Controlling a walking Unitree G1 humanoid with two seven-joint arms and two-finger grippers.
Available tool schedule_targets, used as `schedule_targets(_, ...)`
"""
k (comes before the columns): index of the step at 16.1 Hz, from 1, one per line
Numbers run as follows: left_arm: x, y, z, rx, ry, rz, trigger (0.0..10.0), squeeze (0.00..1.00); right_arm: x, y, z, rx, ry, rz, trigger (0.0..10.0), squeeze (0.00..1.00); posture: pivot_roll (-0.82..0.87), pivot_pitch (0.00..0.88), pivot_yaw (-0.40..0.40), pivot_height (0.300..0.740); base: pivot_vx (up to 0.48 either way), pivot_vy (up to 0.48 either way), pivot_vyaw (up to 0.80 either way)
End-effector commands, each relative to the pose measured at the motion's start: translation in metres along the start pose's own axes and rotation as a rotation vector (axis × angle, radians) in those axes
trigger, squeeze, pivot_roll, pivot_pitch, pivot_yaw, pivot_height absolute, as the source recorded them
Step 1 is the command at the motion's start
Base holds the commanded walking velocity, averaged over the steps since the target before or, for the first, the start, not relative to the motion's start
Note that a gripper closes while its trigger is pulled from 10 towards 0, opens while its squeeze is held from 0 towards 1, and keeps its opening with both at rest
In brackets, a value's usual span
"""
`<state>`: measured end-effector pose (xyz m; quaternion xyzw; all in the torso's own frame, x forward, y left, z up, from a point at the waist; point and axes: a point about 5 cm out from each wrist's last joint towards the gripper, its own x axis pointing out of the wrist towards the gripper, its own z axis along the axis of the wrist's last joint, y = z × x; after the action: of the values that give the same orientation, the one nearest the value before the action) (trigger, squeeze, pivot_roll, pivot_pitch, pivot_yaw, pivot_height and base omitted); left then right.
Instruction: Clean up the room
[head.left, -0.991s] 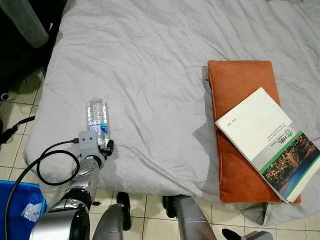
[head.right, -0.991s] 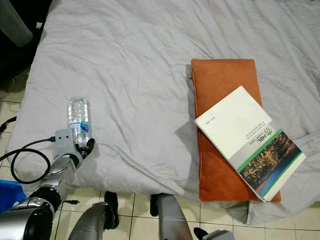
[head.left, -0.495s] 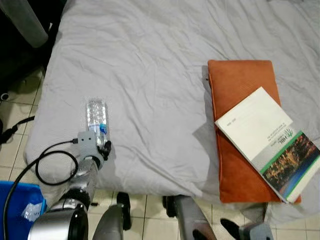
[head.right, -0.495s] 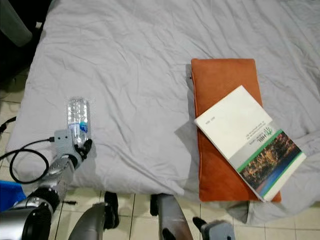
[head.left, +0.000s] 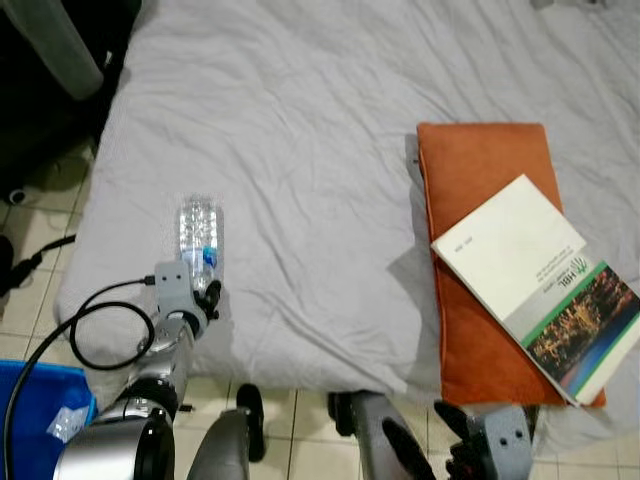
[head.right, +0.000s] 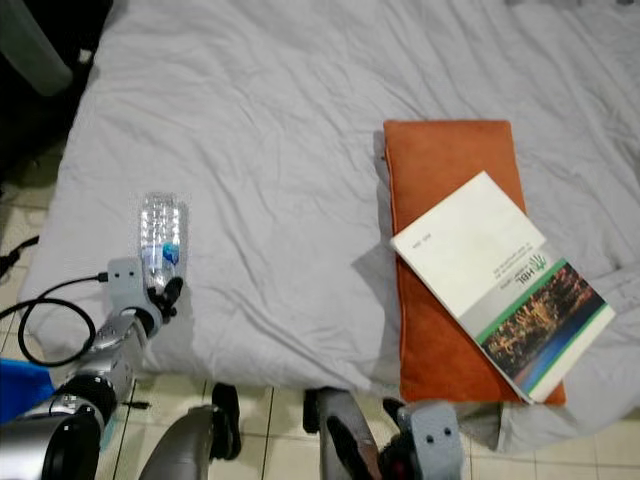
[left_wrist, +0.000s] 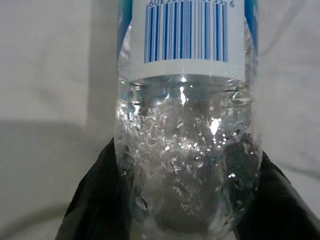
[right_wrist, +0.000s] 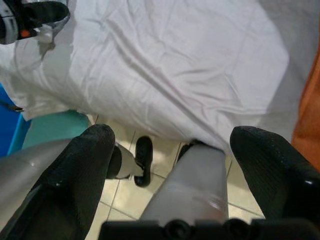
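Wrinkled grey bed sheet (head.left: 300, 150) over pale floor tiles (head.left: 30, 300) carries a glossy paperback (head.left: 535, 285) on a rust velvet cushion (head.left: 480, 200); left hand (head.left: 205, 295) clasps a ribbed clear water bottle (head.left: 200, 235), right hand (right_wrist: 175, 165) spread wide.

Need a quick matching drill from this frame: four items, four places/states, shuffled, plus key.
Items:
1. water bottle
2. book
3. orange cushion
4. right gripper

Places/states:
A. lying on the grey bedsheet, under the book
B. fingers open, over the tiled floor at the bed's edge
C. between the left gripper's fingers, near the bed's left edge
D. resting tilted on top of the cushion

Pairs: 1-C, 2-D, 3-A, 4-B
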<state>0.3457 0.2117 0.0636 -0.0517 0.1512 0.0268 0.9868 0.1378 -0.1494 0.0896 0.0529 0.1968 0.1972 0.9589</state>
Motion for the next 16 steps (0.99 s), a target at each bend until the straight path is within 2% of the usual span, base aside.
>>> schedule_targets(1,-0.004,0.003,-0.009,-0.002,0.003,-0.013,0.0,0.00,0.003,-0.007,-0.012,0.021,0.045,-0.023,10.0,0.00,-0.22,0.375,-0.038,0.740,0.000,0.000,0.00)
schedule_targets(2,-0.004,0.003,-0.009,-0.002,0.003,-0.013,0.0,0.00,0.003,-0.007,-0.012,0.021,0.045,-0.023,10.0,0.00,-0.22,0.375,-0.038,0.740,0.000,0.000,0.00)
schedule_targets(3,-0.004,-0.001,-0.003,0.004,-0.052,-0.052,0.0,0.00,0.015,-0.013,-0.010,0.020,0.023,-0.030,10.0,0.00,-0.19,0.306,-0.022,0.740,0.000,0.000,0.00)
schedule_targets(5,-0.005,-0.007,0.000,0.016,-0.096,-0.078,0.0,0.00,0.031,-0.023,-0.008,0.024,0.001,-0.041,10.0,0.00,-0.15,0.252,-0.005,0.740,0.000,0.000,0.00)
schedule_targets(8,-0.006,-0.009,0.000,0.024,-0.118,-0.081,0.0,0.00,0.039,-0.027,-0.006,0.024,-0.010,-0.046,10.0,0.00,-0.13,0.219,0.006,0.740,0.000,0.000,0.00)
schedule_targets(9,-0.008,-0.009,-0.001,0.020,-0.141,-0.053,0.0,0.00,0.058,-0.038,-0.005,0.028,-0.028,-0.052,10.0,0.00,-0.08,0.120,0.023,0.740,0.000,0.000,0.41)
schedule_targets(12,-0.011,-0.007,-0.002,0.024,-0.162,-0.036,0.0,0.00,0.065,-0.042,-0.002,0.023,-0.041,-0.050,10.0,0.00,-0.07,0.106,0.026,0.740,0.000,0.000,0.66)
schedule_targets(13,-0.016,-0.003,-0.005,0.026,-0.177,-0.010,0.0,0.00,0.074,-0.046,0.001,0.023,-0.054,-0.049,10.0,0.00,-0.05,0.056,0.036,0.740,0.000,0.000,0.74)
schedule_targets(14,-0.016,-0.003,-0.005,0.026,-0.177,-0.010,0.0,0.00,0.074,-0.046,0.001,0.023,-0.054,-0.049,10.0,0.00,-0.05,0.056,0.036,0.740,0.000,0.000,0.74)
schedule_targets(15,-0.023,0.001,-0.009,0.038,-0.194,0.015,0.0,0.00,0.082,-0.050,0.004,0.017,-0.070,-0.050,10.0,0.00,-0.03,0.008,0.035,0.740,0.000,0.000,0.69)
schedule_targets(16,-0.030,0.002,-0.013,0.050,-0.203,0.026,0.0,0.00,0.091,-0.054,0.008,0.014,-0.087,-0.054,10.0,0.00,-0.01,0.000,0.039,0.740,0.000,0.000,0.68)
